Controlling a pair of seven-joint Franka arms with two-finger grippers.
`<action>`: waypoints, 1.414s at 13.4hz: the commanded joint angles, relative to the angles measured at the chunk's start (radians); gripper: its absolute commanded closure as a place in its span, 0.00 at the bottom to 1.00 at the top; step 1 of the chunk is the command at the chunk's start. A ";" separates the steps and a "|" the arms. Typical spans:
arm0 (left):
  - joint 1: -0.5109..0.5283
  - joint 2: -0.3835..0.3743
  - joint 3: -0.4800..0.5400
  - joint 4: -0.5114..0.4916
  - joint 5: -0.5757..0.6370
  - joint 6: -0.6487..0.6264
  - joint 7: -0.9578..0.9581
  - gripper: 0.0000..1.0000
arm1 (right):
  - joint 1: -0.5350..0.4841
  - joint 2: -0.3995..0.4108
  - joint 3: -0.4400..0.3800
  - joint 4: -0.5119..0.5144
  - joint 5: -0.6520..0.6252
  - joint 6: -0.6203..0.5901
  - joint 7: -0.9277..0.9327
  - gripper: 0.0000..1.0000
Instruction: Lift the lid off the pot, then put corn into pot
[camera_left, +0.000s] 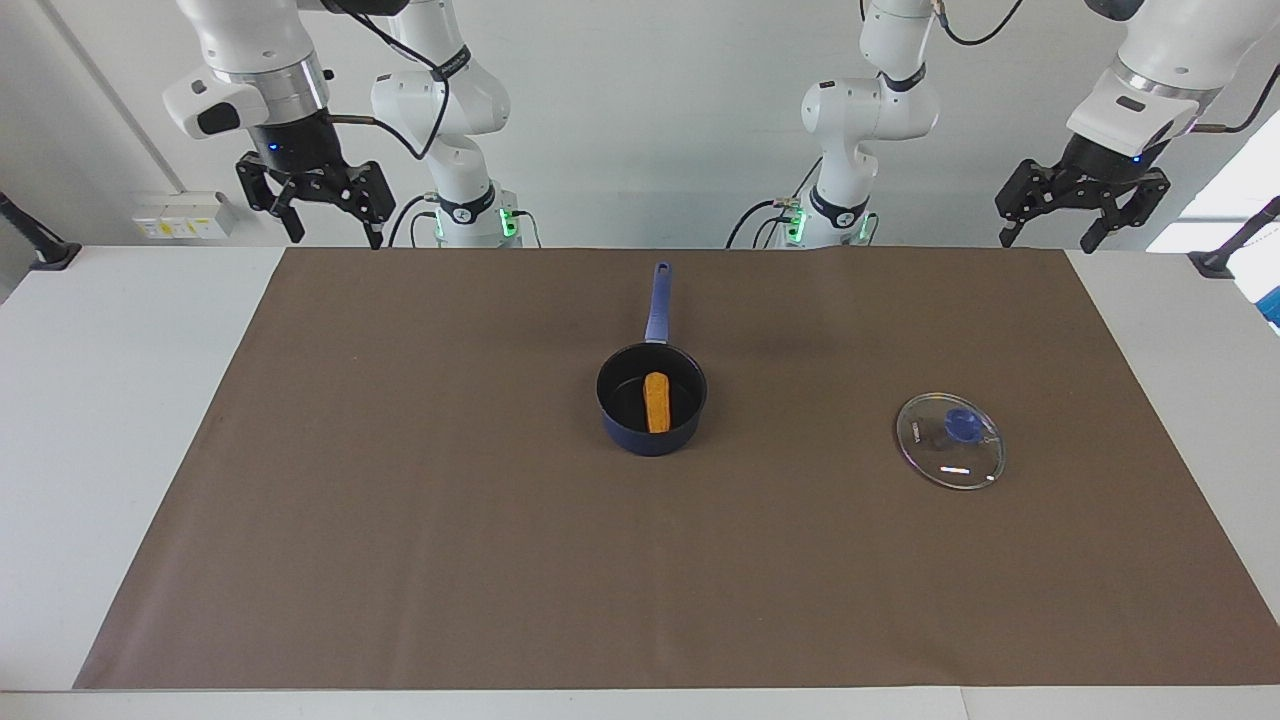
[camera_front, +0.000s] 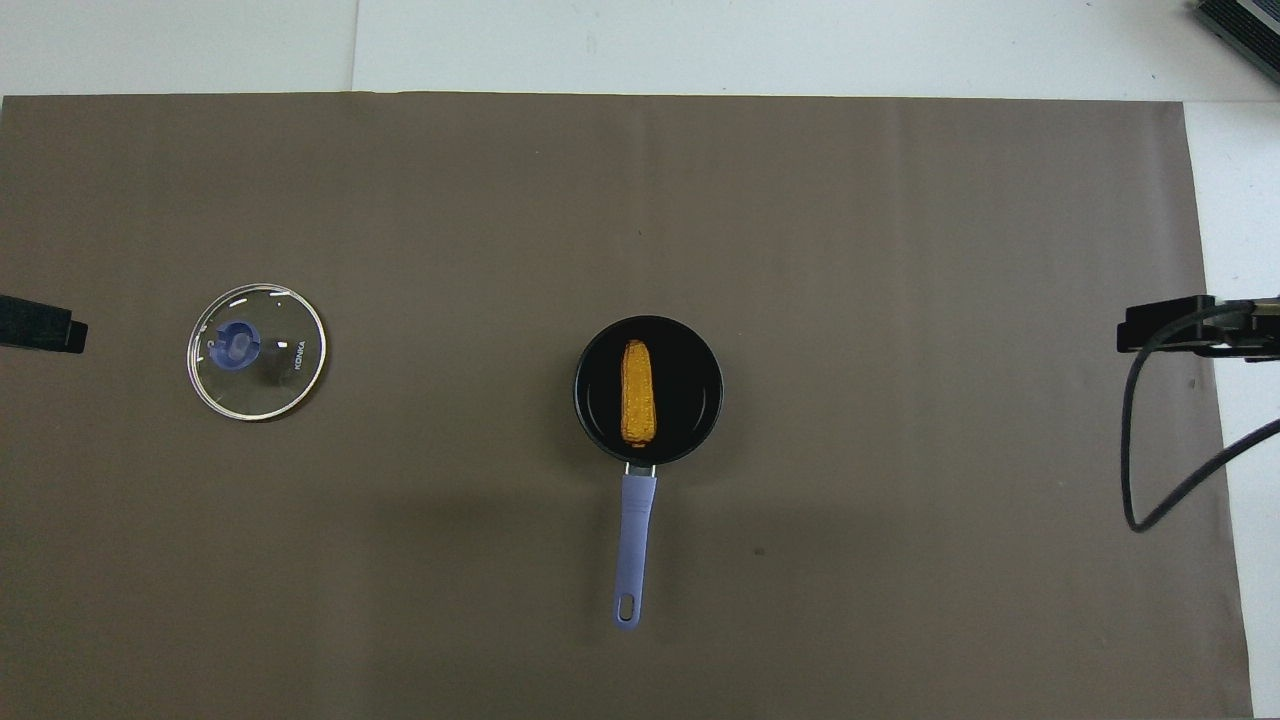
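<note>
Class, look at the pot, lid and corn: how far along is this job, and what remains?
Done: the lid lies flat on the brown mat, apart from the pot, toward the left arm's end. The corn lies inside the pot. In hand: nothing; the left gripper and right gripper hang open and empty above the left and right ends of the table. Left: nothing visible.

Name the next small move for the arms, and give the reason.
Probably none beyond parking: both arms should hold where they are. The corn lies inside the pot, and the lid rests flat on the mat toward the left arm's end. The right gripper and left gripper hang open and empty at the table's right and left ends.
</note>
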 joint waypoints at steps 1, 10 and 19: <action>-0.007 0.002 -0.005 0.028 -0.021 -0.030 -0.055 0.00 | 0.024 0.003 -0.036 0.012 0.007 -0.014 -0.020 0.00; -0.005 -0.035 0.000 0.005 -0.003 -0.074 -0.052 0.00 | 0.022 0.003 -0.053 0.018 0.075 -0.113 -0.068 0.00; -0.001 -0.052 0.000 -0.022 -0.001 -0.071 -0.051 0.00 | 0.024 -0.002 -0.061 0.023 0.041 -0.164 -0.163 0.00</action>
